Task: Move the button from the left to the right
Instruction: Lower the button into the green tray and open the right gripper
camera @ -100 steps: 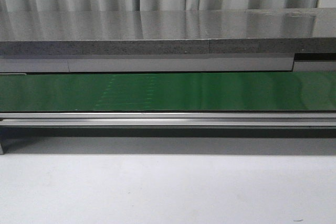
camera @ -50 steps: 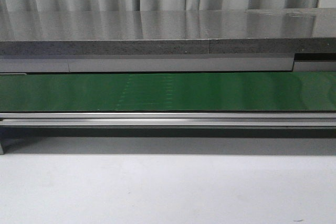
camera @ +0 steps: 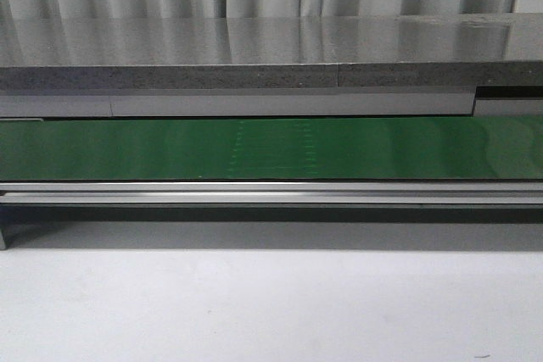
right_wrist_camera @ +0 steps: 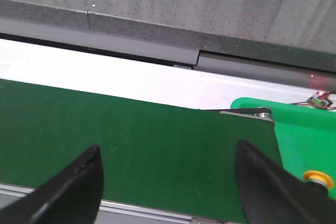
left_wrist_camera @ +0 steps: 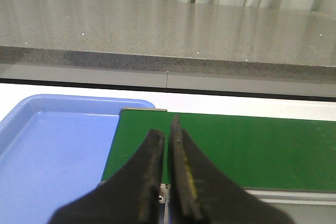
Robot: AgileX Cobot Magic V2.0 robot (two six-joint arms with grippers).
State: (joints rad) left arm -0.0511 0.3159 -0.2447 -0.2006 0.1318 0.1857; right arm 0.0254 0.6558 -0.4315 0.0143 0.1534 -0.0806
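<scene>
Button (right_wrist_camera: 318,177): lay on green tray (right_wrist_camera: 294,129) beyond belt's right end, beside spread right tool (right_wrist_camera: 168,182); left tool (left_wrist_camera: 167,145) pressed together.

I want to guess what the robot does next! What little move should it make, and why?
Probably open the left gripper: it is shut on nothing above the end of the green conveyor belt, beside the blue plastic tray, where no button shows. The right gripper is open over the belt, and the only yellow-capped button in view lies in the green tray.
</scene>
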